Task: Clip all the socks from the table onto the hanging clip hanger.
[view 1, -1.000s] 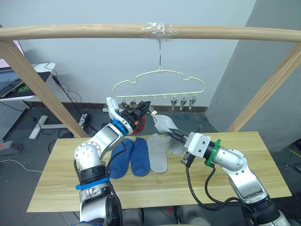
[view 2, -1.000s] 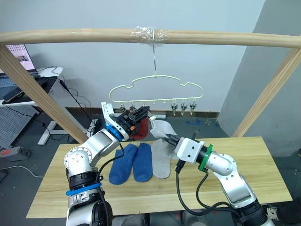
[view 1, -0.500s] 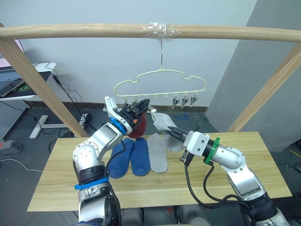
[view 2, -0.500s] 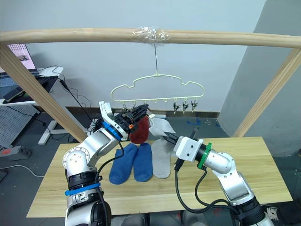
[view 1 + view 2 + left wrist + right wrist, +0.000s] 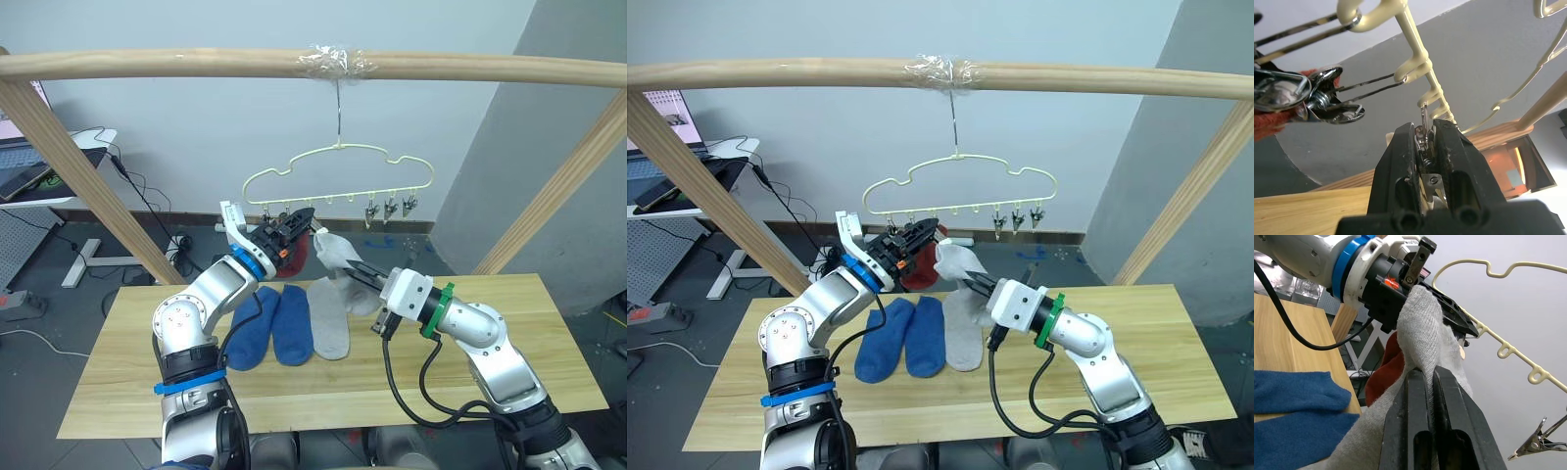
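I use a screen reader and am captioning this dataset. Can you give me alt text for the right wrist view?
The right gripper is shut on a grey sock, lifting its edge to the left gripper beside the clip hanger. A red sock hangs behind, and blue socks lie on the table.

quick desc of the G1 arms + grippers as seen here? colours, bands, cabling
Both arms are silver-grey metal with rounded joint housings. The left arm has blue rings at the wrist and below the shoulder; the right arm has a green wrist ring behind a white block. A black cable loops beside each forearm. Left gripper and right gripper each have two black fingers; the left's mount shows orange-red.
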